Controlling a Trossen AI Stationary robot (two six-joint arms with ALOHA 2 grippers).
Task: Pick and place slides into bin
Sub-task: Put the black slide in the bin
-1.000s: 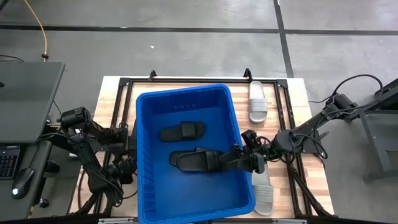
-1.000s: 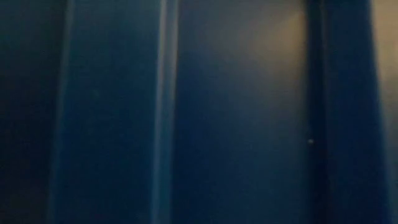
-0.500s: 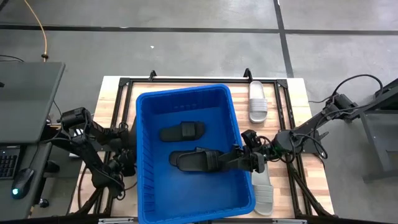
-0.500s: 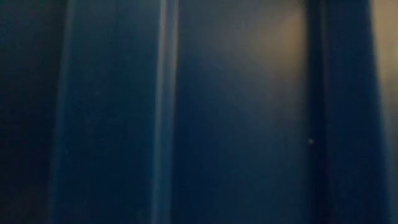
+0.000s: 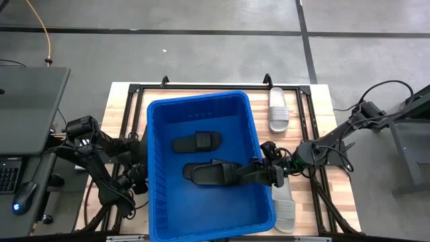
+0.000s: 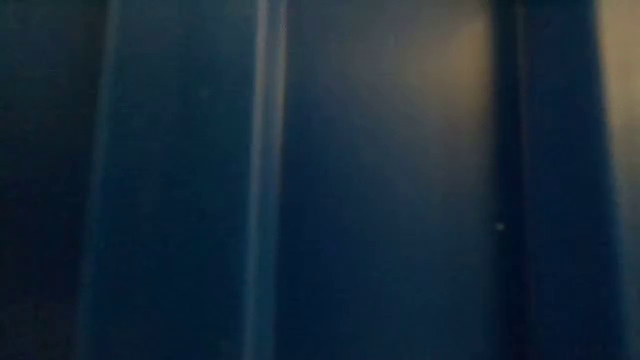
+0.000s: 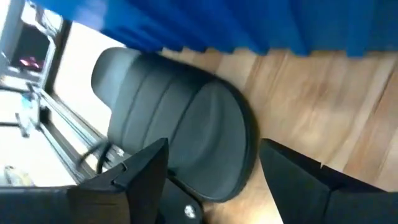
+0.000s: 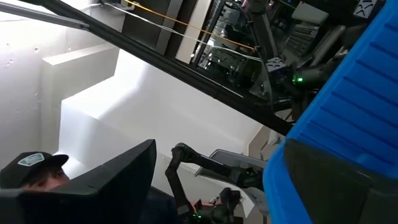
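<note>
Three slides [image 5: 201, 158] in the bin [image 5: 156, 202], two slides [image 5: 279, 111] right of it

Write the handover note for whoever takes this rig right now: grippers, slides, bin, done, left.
Left gripper: open, low beside the bin's left wall, over a black slide lying on the table.
Right gripper: open, reaching over the bin's right rim; whether it touches the slide below, cannot tell.
Done: three black slides inside the bin.
Left: the black slide at the left gripper; two pale slides on the table right of the bin, far and near.
</note>
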